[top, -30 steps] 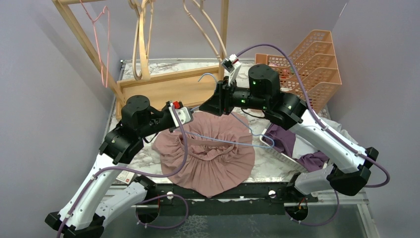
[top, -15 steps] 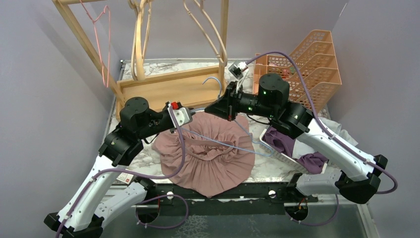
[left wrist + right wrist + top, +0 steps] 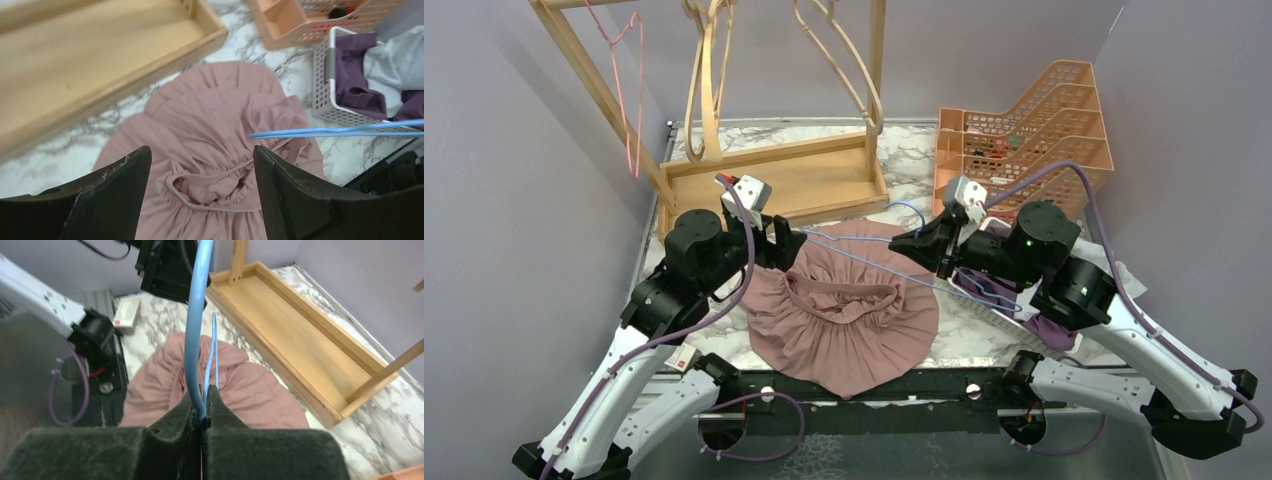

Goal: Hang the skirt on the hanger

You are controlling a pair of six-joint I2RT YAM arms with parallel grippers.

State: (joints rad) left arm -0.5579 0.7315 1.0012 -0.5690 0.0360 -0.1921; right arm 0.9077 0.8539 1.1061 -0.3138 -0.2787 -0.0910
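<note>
Behind the left gripper stands a wooden rack with a pink wire hanger and wooden hangers on its rail. That gripper hangs with its fingers spread wide and nothing between them. Just below and ahead of it the pink skirt lies flat on the marble table. Its gathered waistband runs left to right, and the pleats fan toward the arms' bases.

Above the skirt a blue wire hanger stretches across from one gripper toward the other. The right gripper is clamped tight on its wire. Beside that gripper's right sits a white basket of purple clothes, and behind it a peach lattice organizer.
</note>
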